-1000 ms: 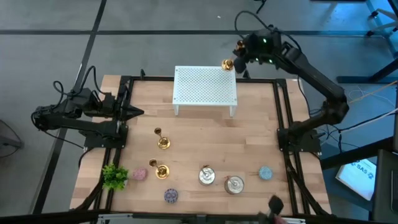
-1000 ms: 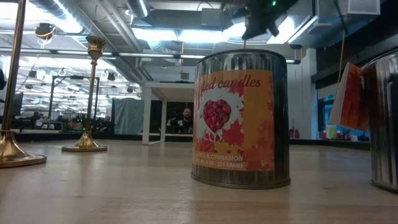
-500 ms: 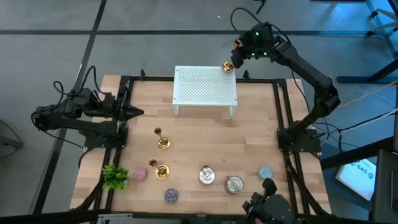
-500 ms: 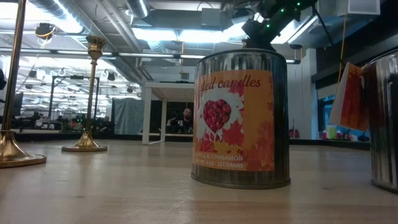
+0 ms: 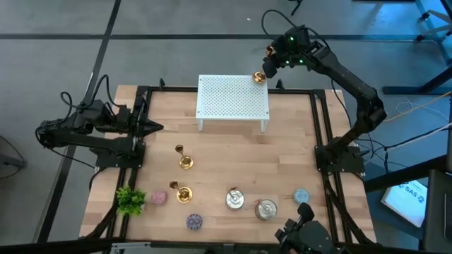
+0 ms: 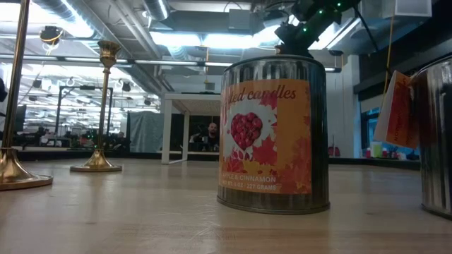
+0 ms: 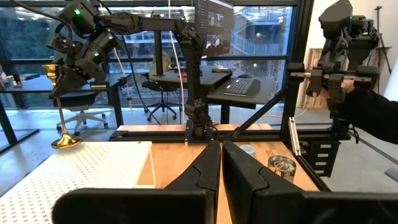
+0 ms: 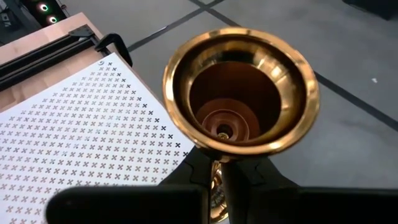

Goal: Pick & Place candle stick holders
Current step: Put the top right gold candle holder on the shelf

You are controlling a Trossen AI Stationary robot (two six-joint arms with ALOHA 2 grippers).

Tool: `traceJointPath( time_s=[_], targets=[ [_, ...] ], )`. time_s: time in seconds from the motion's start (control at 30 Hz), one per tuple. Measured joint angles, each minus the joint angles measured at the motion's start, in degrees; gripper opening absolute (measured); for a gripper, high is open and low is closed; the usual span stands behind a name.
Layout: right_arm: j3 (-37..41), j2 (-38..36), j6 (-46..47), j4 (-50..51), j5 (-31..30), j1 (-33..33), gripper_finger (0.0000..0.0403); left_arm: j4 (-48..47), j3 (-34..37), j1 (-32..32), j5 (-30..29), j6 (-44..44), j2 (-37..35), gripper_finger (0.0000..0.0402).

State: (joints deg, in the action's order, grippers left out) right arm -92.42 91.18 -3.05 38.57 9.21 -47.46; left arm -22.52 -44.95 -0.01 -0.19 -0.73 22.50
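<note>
One shiny gold candle stick holder (image 5: 259, 76) stands upright on the far right corner of the white perforated stand (image 5: 233, 99). It also shows in the left wrist view (image 7: 62, 112). My right gripper (image 5: 269, 62) is shut on it just under its cup (image 8: 239, 93). Two more gold holders (image 5: 183, 161) (image 5: 182, 193) stand on their round bases on the wooden table, left of centre, and show in the low view (image 6: 99, 106) (image 6: 14, 92). My left gripper (image 7: 221, 180) is shut and empty at the table's left edge (image 5: 152, 127). My right gripper pinches the holder's thin stem (image 8: 217, 180) between its two fingers, right below the cup. The fingers come from above, slanting down from the far right. The holder stands upright, with its round base (image 7: 65, 142) on the white stand's far right corner.
Two silver lidded tins (image 5: 235, 200) (image 5: 266, 209) stand near the front edge; one fills the low view (image 6: 272, 134). Flat candles lie there too: blue (image 5: 301, 196), pink (image 5: 158, 198), purple (image 5: 194, 222). A small green plant (image 5: 130, 200) stands front left. A person's sleeve (image 7: 373, 112) shows beyond the table.
My right arm has drawn its wrist and elbow a little toward the far side while still holding the holder over the stand's far right corner. For the last half second it has kept still.
</note>
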Motion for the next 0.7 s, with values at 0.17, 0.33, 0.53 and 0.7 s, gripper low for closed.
traceJointPath(
  time_s=[0.17, 0.33, 0.53, 0.7],
  targets=[
    [0.0, 0.0, 0.0, -0.2, 0.0, 0.0, 0.0016, 0.0, 0.0, 0.0, 0.0, 0.0, 0.0, 0.0010],
    [0.0, 0.0, 0.0, -0.1, 0.0, 0.0, 0.0016, 0.0, 0.0, 0.0, 0.0, 0.0, 0.0, 0.0013],
    [0.0, 0.0, 0.1, 0.8, 0.0, 0.0, 0.0016, 0.0, 0.0, 0.0, 0.0, 0.0, 0.0, 0.0008],
    [0.0, 0.0, 0.2, 2.2, 0.5, 0.0, 0.0016, 0.0, 0.0, 0.0, 0.0, 0.0, 0.0, 0.0010]
  ],
)
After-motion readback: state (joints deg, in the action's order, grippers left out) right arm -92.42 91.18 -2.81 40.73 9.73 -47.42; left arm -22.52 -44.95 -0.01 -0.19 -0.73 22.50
